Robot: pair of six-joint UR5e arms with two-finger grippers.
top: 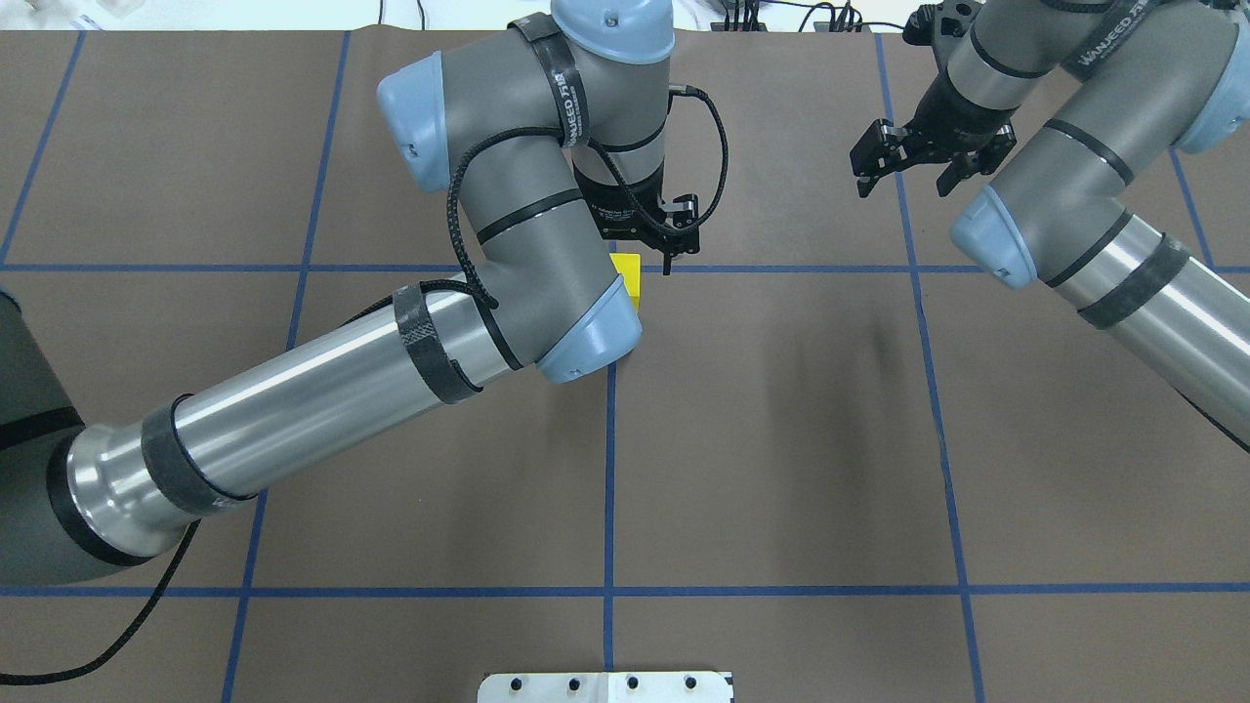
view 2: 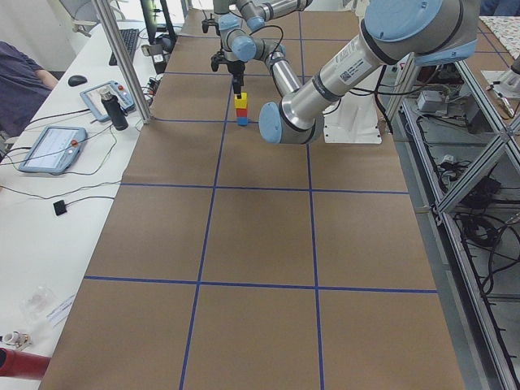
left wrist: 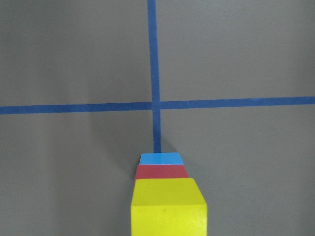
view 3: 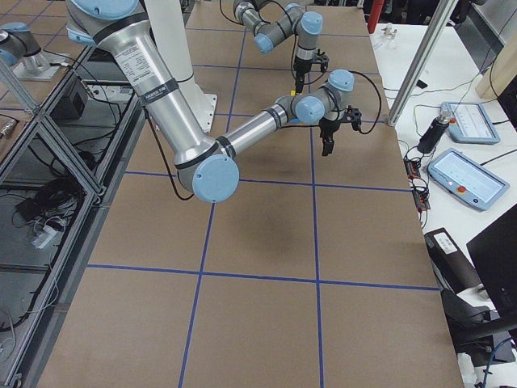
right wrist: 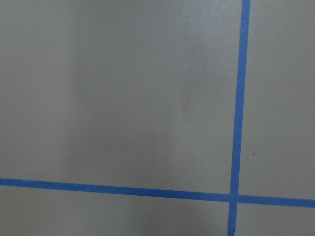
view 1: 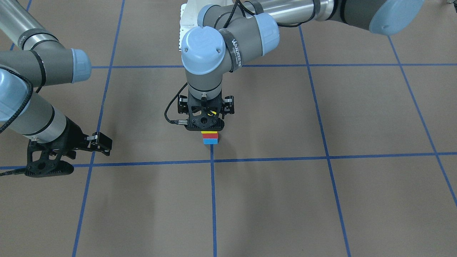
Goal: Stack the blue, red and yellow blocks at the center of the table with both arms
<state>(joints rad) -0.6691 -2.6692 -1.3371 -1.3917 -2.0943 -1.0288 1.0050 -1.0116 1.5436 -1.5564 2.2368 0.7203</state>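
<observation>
A stack stands at the table's centre, by a blue tape crossing: the blue block (view 1: pixel 210 141) at the bottom, the red block (view 1: pixel 210 136) on it, the yellow block (view 1: pixel 210 132) on top. The stack also shows in the left wrist view, with the yellow block (left wrist: pixel 168 211) nearest. My left gripper (view 1: pixel 206 123) points straight down just above the stack, jaws spread and holding nothing. My right gripper (top: pixel 903 186) is open and empty, off to the side above bare table.
Blue tape lines (view 1: pixel 213 200) grid the brown table. The robot's white base plate (top: pixel 605 686) is at the near edge. A side desk with tablets (view 2: pixel 53 146) and a person runs along the far side.
</observation>
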